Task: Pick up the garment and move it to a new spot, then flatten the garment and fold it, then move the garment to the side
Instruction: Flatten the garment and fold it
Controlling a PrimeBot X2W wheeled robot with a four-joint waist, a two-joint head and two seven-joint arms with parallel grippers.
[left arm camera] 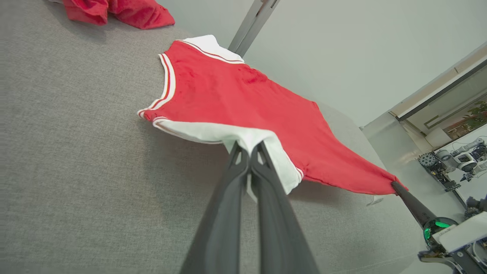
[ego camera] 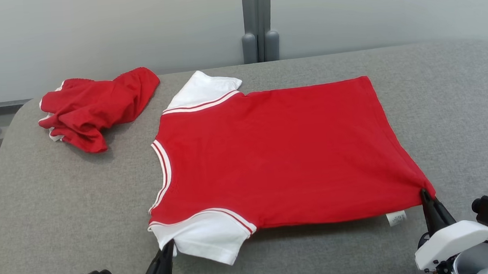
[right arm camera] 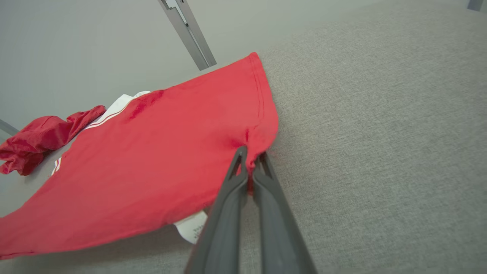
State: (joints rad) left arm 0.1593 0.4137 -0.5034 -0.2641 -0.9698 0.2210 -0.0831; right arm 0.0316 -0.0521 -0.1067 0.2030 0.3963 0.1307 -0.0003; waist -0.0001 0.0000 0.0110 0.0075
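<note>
With the red short-sleeved cotton T-shirt (ego camera: 279, 151) spread flat on the grey fabric table (ego camera: 60, 218), the left gripper (ego camera: 170, 244) pinching its near white sleeve (ego camera: 206, 238) and the right gripper (ego camera: 423, 191) its near hem corner (ego camera: 417, 183), folding looks due: lift both evenly toward the far edge.

Shirt (ego camera: 279, 151) on table (ego camera: 439, 97), bundle (ego camera: 96, 111) to its left

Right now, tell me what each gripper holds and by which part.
Both hold the red T-shirt: the left gripper is shut on the edge of its near white sleeve, the right gripper on its near hem corner.
</note>
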